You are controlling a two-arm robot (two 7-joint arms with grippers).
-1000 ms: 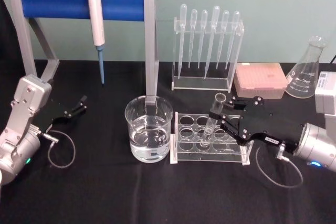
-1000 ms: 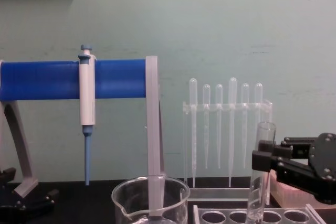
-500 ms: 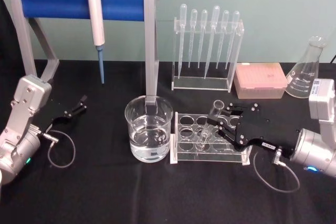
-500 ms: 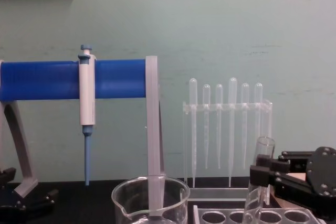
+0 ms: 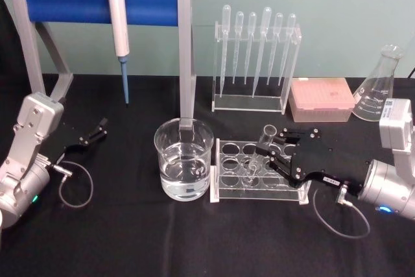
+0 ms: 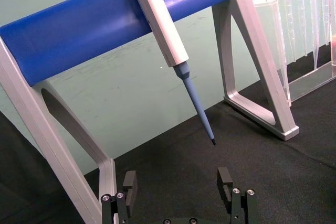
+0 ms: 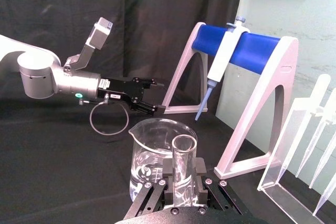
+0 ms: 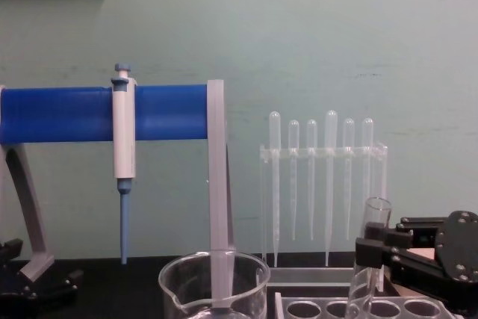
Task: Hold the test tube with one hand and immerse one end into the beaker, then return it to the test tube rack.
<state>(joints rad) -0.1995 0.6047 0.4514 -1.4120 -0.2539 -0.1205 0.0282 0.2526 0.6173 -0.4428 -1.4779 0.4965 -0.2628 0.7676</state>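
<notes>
Right gripper [image 5: 267, 154] is clamped on the test tube [image 5: 260, 149], gripping it just below the rim. The tube is tilted, mouth leaning toward the arm side, lower end down in a hole of the clear tube rack [image 5: 228, 174]. In the chest view the tube [image 8: 367, 252] leans with its rim well above the rack top [image 8: 314, 308], black fingers [image 8: 377, 250] pinching it from the right. In the right wrist view the tube body [image 7: 184, 145] sits between the two finger pads.

Beaker [image 5: 184, 160] stands just left of the rack, part full of clear liquid, close to the rack's end. The tube is apart from the beaker, not over it.

Left gripper [image 5: 96, 132] rests low on the black table [image 5: 130, 238] at the far left, fingers spread with nothing between them; the left wrist view shows both fingertips [image 6: 128, 181] apart above the cloth.

Behind: white-and-blue pipettor [image 5: 118, 24] hangs on the blue-bar stand [image 5: 71, 1], plastic pipettes in a clear rack [image 5: 255, 56], pink tip box [image 5: 321, 99], conical flask [image 5: 379, 85] at far right.
</notes>
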